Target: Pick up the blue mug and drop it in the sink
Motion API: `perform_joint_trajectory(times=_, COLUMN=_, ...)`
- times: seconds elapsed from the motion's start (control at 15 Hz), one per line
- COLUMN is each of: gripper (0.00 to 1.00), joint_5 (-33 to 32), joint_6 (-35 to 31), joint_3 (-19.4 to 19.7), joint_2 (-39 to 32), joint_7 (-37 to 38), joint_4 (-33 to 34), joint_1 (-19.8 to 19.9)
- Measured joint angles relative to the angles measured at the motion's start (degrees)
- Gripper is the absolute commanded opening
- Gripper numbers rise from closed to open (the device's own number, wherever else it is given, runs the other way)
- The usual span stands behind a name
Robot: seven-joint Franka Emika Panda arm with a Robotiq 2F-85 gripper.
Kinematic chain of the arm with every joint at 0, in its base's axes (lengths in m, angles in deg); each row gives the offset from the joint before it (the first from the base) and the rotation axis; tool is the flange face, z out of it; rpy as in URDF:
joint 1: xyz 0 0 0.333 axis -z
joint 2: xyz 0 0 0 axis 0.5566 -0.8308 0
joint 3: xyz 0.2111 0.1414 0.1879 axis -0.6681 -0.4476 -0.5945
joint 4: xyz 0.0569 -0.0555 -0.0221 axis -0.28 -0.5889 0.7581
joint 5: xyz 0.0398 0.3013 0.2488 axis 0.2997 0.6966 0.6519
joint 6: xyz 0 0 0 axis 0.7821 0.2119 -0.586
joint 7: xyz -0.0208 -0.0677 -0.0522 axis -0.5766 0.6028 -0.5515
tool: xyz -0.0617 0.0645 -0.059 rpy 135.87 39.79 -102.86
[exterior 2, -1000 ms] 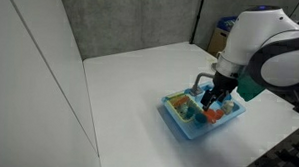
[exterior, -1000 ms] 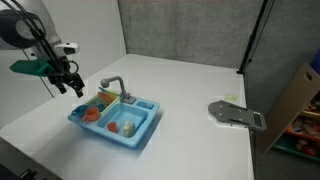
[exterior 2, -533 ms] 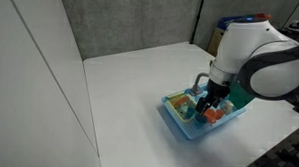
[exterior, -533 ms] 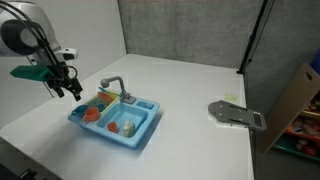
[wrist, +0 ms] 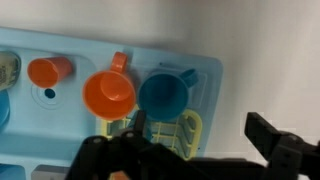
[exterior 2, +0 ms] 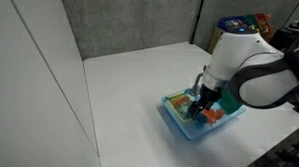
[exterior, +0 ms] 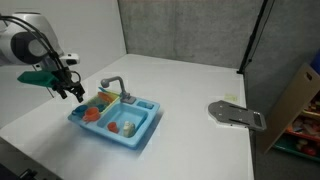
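Note:
In the wrist view the blue mug [wrist: 163, 95] stands upright in the rack section of the light-blue toy sink [wrist: 208, 72], next to an orange mug [wrist: 108, 94]. My gripper [wrist: 198, 127] is open and empty. It hovers just above the rack end, one finger near the blue mug's edge and the other out over the white table. In both exterior views the gripper [exterior: 72, 90] [exterior 2: 199, 103] hangs over the rack end of the sink [exterior: 141, 136] [exterior 2: 177, 123]. There the blue mug can be seen.
A grey curved faucet [exterior: 114, 84] stands at the sink's back edge. The basin holds an orange-red toy [exterior: 115, 127] and a yellowish piece [exterior: 128, 127]. A yellow rack [wrist: 172, 135] lies under the mugs. A grey flat tool [exterior: 237, 115] lies far off on the table.
The arm has shifted slightly over the rack end of the sink and come a little lower. The gripper stays open and nothing in the sink has moved.

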Motion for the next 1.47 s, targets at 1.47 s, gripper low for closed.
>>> perform_joint_trajectory(times=1.47, gripper=1.0, joint_5=0.0, joint_6=-2.5, joint_3=2.9, joint_2=-7.3, joint_7=2.5, joint_4=3.4, joint_1=-4.7)
